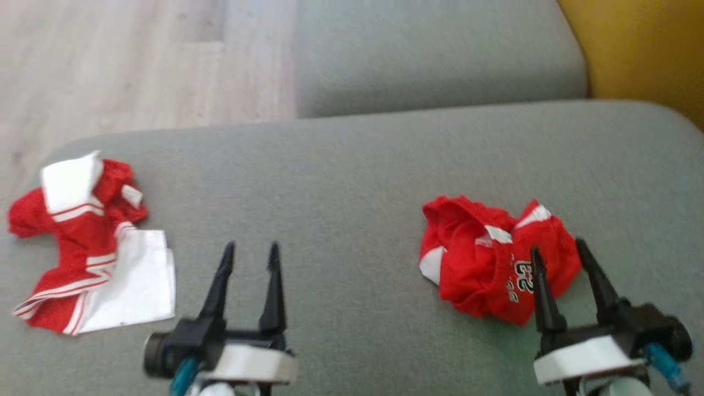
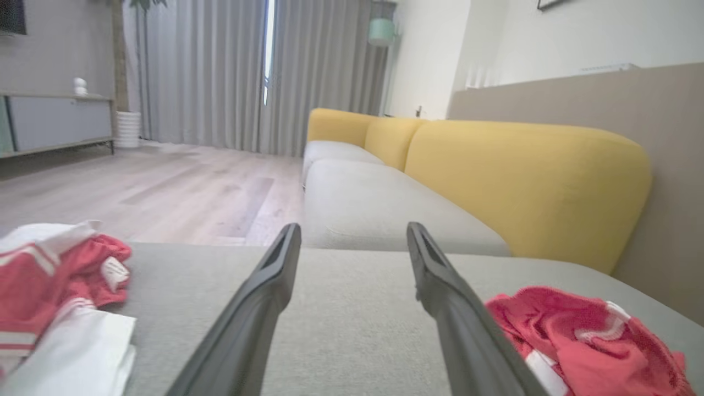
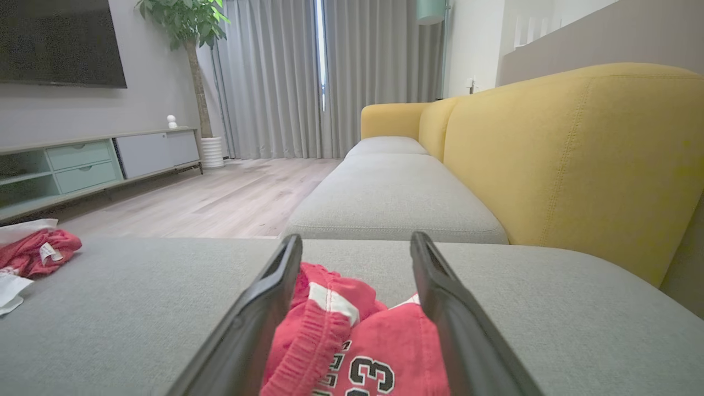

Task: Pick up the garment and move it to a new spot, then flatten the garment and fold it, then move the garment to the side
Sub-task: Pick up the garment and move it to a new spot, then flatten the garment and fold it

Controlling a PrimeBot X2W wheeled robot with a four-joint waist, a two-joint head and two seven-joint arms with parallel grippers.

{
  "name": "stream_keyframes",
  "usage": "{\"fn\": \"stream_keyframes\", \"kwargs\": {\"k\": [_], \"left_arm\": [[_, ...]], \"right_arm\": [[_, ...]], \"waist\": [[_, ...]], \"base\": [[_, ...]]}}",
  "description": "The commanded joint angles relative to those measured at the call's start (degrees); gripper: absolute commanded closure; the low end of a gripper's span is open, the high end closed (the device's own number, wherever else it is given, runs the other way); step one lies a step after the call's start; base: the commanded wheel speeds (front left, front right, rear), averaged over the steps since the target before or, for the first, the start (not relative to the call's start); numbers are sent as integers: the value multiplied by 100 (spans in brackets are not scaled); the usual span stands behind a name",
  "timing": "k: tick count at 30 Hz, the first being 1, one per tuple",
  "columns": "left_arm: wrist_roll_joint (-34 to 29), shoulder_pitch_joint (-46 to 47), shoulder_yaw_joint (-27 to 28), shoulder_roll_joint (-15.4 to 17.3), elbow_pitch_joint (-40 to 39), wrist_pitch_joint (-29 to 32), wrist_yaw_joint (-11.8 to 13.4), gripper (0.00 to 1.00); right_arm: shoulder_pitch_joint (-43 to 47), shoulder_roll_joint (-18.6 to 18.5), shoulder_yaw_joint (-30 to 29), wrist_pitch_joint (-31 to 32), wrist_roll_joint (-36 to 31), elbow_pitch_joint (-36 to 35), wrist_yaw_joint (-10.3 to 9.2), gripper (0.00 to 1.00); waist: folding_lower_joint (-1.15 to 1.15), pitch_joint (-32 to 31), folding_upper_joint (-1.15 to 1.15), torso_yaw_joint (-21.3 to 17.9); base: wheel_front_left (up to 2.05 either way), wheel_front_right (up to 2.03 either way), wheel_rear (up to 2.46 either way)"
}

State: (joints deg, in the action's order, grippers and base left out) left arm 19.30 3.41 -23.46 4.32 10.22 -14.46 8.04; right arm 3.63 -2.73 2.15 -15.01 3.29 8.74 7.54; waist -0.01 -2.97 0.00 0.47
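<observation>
Item: grey seat cushion (image 1: pixel 341 181) of a sofa, serving as the working surface, with two crumpled garments on it, well apart. Left lot: a red-and-white garment (image 1: pixel 93 242), bunched, with a white panel turned out, near the cushion's left edge. Right lot: a red numbered garment (image 1: pixel 484 258), heaped, with its elastic band and printed digits uppermost. Left hand (image 1: pixel 252 247): fingers spread, nothing between them, over bare cushion just beside the red-and-white garment. Right hand (image 1: pixel 557 247): fingers spread, holding nothing, with its tips at the near edge of the red numbered garment; in the right wrist view the cloth lies between the two fingers. Step in hand, as judged: taking up the red numbered garment, though which garment the task means cannot be settled from here. To do it well: lower the right hand so one finger slides under a fold, close on a single firm ridge such as the elastic band rather than loose mesh, and lift straight up so the heap comes away whole. Surroundings: a second grey cushion (image 1: pixel 429 55) beyond, a yellow backrest (image 3: pixel 577 154) to the right, pale wood floor (image 1: pixel 110 66) to the left, and a low cabinet (image 3: pixel 82 165), a plant (image 3: pixel 187 22) and curtains (image 3: pixel 275 77) farther off. Obstructions: none on the cushion between the garments; the left edge risks cloth sliding onto the floor.
</observation>
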Motion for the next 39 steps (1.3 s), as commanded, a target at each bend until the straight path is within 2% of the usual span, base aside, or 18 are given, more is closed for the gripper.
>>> {"fn": "stream_keyframes", "kwargs": {"k": [1, 8, 20, 31, 39], "left_arm": [[-154, -28, 389, 10, -402, -53, -63, 0], [-536, -789, 887, -79, -728, -53, -250, 0], [-763, -836, 1023, -141, -614, -53, -364, 0], [-667, -798, 855, -144, -564, -53, -309, 0], [-507, -429, 395, -144, -412, -53, -472, 0]], "right_arm": [[-11, -15, 130, 1, -76, -208, -5, 0], [135, -15, 242, 1, 178, -171, -5, 0], [104, -15, 297, 1, 160, -124, -5, 0], [115, -15, 306, 1, 209, -162, -5, 0], [102, -35, 463, 1, 175, -274, -5, 0]], "waist": [[1, -218, 0, 207], [1, -264, 0, 197], [1, -260, 0, 120], [1, -257, 0, 24], [1, -26, 0, -176]], "base": [[0, 0, 0], [0, 0, 0], [0, 0, 0], [0, 0, 0], [0, 0, 0]]}}
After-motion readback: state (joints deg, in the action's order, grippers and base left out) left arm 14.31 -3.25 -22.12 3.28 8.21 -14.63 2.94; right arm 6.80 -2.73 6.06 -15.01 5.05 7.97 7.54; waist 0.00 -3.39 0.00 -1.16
